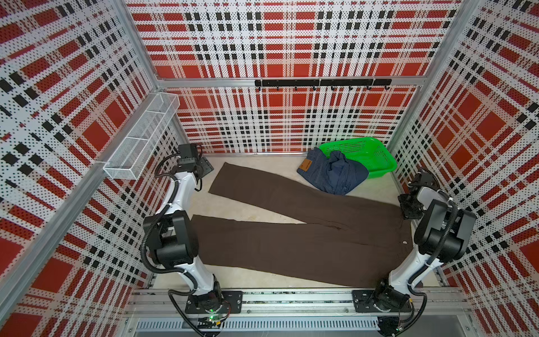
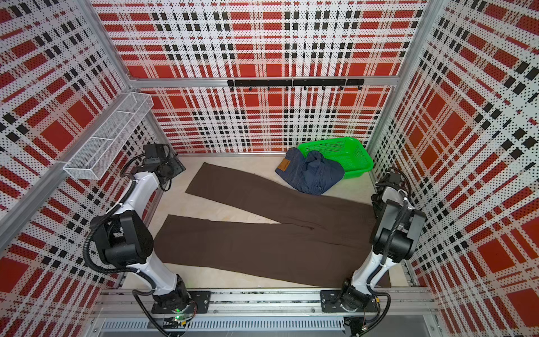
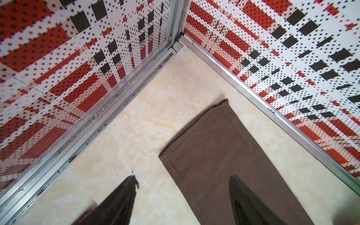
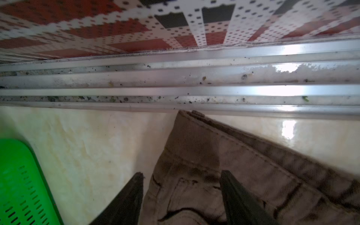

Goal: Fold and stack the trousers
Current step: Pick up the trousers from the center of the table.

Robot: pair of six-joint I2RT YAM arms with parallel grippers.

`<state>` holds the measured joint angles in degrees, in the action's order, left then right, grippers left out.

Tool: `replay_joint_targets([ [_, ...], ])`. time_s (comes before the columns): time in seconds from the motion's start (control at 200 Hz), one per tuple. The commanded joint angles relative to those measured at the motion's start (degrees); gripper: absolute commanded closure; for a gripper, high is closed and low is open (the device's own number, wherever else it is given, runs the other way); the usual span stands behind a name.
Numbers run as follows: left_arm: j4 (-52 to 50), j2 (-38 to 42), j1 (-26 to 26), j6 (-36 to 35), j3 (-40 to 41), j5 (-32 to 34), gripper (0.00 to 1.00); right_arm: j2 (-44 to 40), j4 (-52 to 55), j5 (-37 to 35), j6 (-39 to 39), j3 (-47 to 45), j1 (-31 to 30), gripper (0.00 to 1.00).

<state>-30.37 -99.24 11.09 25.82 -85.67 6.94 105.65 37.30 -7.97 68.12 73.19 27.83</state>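
Brown trousers [image 1: 291, 242] lie spread flat across the pale table [image 1: 248, 207] in both top views, hems to the left and waist to the right, with the two wide legs splayed apart in a V.

On the left wall we see a white wire shelf [image 1: 143, 137]. Just below it the left gripper [image 1: 205, 170] hangs by the hem of the far leg. In its wrist view the left gripper [image 3: 183, 176] has its jaws wide apart and grips nothing: one finger [image 3: 124, 196] shows over bare table, the other over the brown cloth near the hem. Neither tip touches down.

On the back wall, a black hook rail [image 1: 320, 83] runs across the middle.

Further right, the blue denim trousers [image 1: 332, 175] sit in a crumpled heap with the tan patch [image 1: 305, 165] facing up. They lie partly on the table and partly against a green basket [image 1: 382, 172] in the far right corner. Their near edge meets the far brown leg.

At the far right, the right gripper [image 1: 408, 208] is down at the waistband. In its wrist view the right gripper [image 4: 182, 173] has its jaws apart, one on either side of the waistband corner, with nothing clamped between them. The cloth lies flat, close to the metal rail [image 4: 175, 91].
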Motion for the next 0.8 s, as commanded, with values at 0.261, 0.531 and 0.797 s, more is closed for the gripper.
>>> replay_joint_targets([
  [0.261, -1.6, -1.8, -0.8, -0.7, -2.6, 1.1, 0.21, 7.5, 2.2, -2.0, 1.6, 2.8, 0.6, 0.39],
  [0.531, -2.1, -2.2, -0.8, -0.2, -3.8, 1.5, 0.21, 8.7, 1.9, -1.5, 1.8, 1.8, 1.0, 0.67],
  [0.797, -1.9, -4.9, -1.9, -0.1, -5.2, 1.1, 0.21, 1.4, 2.2, -0.3, -0.1, 1.0, 0.5, 1.0],
])
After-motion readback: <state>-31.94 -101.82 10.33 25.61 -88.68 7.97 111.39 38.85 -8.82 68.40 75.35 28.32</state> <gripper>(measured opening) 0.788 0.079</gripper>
